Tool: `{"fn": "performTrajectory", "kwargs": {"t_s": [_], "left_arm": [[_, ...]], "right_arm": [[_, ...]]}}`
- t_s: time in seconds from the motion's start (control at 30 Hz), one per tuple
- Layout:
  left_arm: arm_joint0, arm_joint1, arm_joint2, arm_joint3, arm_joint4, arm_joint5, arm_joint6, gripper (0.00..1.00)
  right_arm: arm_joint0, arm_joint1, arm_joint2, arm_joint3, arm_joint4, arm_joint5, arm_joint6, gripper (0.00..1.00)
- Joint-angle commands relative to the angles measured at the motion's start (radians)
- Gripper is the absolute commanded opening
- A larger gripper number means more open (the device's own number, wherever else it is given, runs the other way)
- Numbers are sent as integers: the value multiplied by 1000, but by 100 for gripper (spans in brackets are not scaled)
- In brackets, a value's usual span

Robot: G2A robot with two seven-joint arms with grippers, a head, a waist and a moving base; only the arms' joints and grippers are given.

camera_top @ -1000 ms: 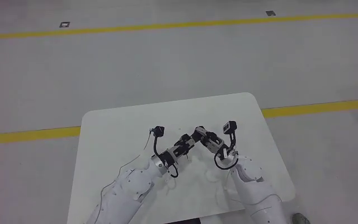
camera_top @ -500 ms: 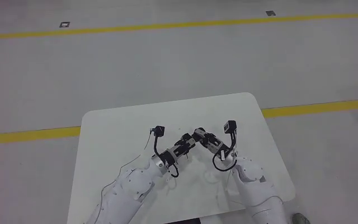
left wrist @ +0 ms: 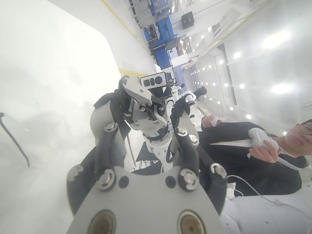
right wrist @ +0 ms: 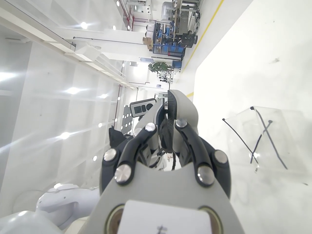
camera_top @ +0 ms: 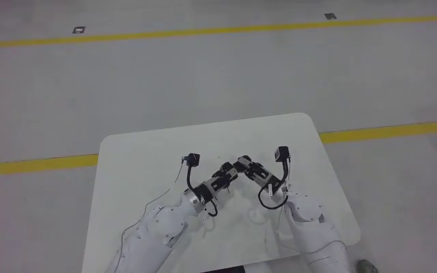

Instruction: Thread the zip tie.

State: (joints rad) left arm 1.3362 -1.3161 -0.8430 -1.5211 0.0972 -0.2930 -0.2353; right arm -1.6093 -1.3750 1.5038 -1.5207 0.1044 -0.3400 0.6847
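Right gripper (right wrist: 167, 103) pinches zip tie (left wrist: 131, 149) inside the spread left gripper (left wrist: 143, 101)

You're working over a white bench (camera_top: 130, 170) with rounded corners. A clear tray (right wrist: 290, 118) rests flat on its surface, and several black zip ties (right wrist: 271, 137) lie inside it, two of them crossed over each other.

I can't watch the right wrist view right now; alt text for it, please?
The right gripper, jaws shut, hangs over the white table. On the table stands a clear tray with three black zip ties lying in it.
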Motion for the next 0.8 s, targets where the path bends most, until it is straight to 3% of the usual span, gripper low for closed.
{"fn": "performTrajectory", "kwargs": {"t_s": [0.0, 0.23, 0.77], "left_arm": [[-1, 0, 1, 0, -1, 0, -1, 42], [-7, 0, 6, 8, 2, 5, 2, 39], [-3, 1, 6, -3, 24, 59, 48, 33]], "right_arm": [[0, 0, -3, -1, -11, 0, -4, 0], [-3, -1, -8, -10, -23, 0, -11, 0], [-18, 3, -2, -65, -60, 0, -4, 0]]}}
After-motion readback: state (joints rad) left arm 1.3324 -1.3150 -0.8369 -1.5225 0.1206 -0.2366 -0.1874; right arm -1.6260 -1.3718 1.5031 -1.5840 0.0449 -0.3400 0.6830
